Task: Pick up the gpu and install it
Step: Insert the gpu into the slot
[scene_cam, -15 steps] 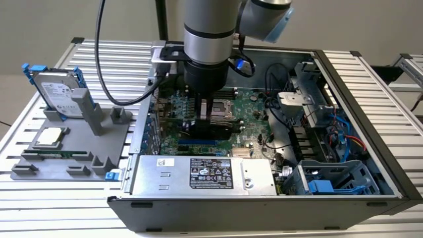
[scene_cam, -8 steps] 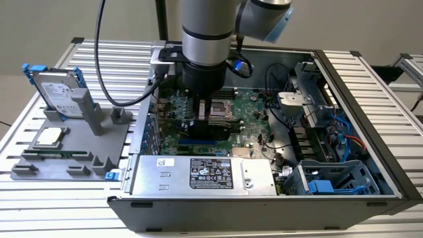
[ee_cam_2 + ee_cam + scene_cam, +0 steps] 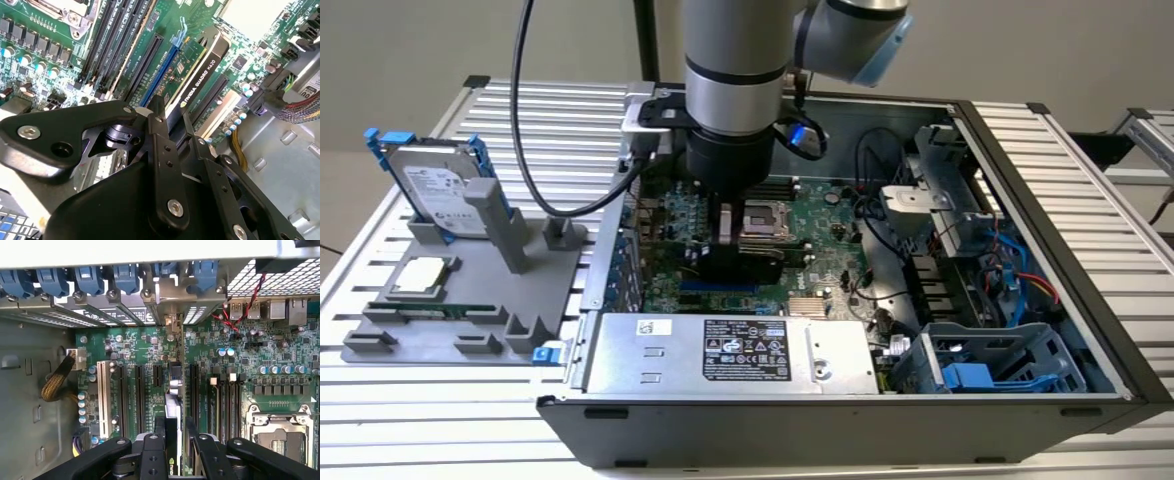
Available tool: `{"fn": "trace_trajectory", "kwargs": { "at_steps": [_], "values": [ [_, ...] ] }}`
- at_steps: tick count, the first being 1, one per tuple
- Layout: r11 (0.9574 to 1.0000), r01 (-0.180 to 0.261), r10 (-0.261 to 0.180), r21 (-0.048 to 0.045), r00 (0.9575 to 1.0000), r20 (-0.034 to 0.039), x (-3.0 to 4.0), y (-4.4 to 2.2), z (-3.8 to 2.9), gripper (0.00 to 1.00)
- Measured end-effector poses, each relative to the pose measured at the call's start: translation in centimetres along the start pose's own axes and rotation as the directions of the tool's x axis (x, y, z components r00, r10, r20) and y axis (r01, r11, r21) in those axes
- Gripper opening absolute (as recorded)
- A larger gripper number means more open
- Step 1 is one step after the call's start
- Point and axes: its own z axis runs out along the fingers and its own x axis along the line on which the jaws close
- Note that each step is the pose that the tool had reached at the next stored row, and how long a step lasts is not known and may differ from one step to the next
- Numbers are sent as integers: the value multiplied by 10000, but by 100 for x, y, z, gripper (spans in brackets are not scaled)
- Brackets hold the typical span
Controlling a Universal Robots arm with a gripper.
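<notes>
We see gripper (image 3: 167, 127) clamped on gpu (image 3: 202, 75): black shroud, green board edge, standing upright over motherboard (image 3: 150, 347) slots.

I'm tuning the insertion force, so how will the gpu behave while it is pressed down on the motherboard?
The gpu is a flat card with a black shroud, so probably stiff rather than floppy. Standing on its thin edge over the motherboard slots, it may tilt if pushed off-centre. The gripper clamps its top edge on smooth faces, so it might slip under hard pushes.
</notes>
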Motion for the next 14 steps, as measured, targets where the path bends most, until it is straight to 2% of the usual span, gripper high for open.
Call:
{"fn": "trace_trajectory", "kwargs": {
  "at_steps": [14],
  "values": [
    [10000,-2,2,-1,10000,3,-2,-17,6,0]
  ]
}}
